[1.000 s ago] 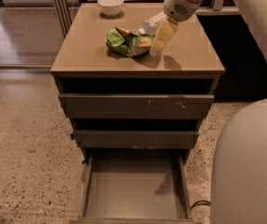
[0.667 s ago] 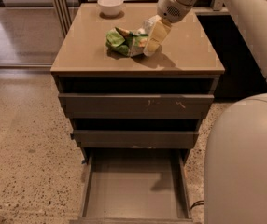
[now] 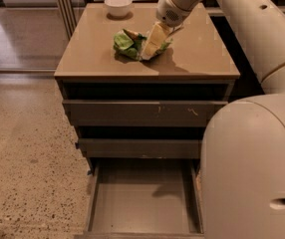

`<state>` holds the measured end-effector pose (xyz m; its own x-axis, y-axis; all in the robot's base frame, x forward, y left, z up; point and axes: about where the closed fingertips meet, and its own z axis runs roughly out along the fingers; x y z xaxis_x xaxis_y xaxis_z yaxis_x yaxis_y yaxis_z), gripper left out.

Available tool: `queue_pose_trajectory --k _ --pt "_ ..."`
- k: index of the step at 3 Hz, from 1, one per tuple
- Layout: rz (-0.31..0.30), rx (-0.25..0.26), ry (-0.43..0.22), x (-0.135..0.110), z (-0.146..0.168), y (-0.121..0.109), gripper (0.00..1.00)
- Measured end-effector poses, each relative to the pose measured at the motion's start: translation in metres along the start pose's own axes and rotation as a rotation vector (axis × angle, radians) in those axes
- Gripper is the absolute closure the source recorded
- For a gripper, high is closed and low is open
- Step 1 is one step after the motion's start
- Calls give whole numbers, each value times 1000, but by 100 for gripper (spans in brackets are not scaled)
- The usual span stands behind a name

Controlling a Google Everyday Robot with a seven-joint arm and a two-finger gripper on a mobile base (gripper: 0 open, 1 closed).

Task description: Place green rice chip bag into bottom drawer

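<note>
The green rice chip bag (image 3: 127,44) lies crumpled on the cabinet top (image 3: 197,54), a little left of its middle. My gripper (image 3: 150,45) reaches down from the upper right and sits against the bag's right side, covering part of it. The bottom drawer (image 3: 142,203) is pulled out at the foot of the cabinet, and its flat floor is bare. The middle drawer (image 3: 137,147) and the scratched upper drawer (image 3: 142,112) are pushed in.
A small white bowl (image 3: 118,5) stands at the back left of the cabinet top. My arm (image 3: 252,29) and large cream body (image 3: 252,168) fill the right side, next to the open drawer. Speckled floor (image 3: 28,158) lies to the left.
My gripper has moved left and slightly down across the cabinet top, from beside the bag to against its right side. The bag and drawers have not moved.
</note>
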<state>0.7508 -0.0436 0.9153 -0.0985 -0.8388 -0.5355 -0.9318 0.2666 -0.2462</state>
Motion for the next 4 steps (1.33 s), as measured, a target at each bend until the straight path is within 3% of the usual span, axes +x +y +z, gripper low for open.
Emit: queue_pose_trajectory --k 3,4 --pt "-48 -88 36 -6 51 12 0" --pt "-43 -91 59 -1 61 14 0"
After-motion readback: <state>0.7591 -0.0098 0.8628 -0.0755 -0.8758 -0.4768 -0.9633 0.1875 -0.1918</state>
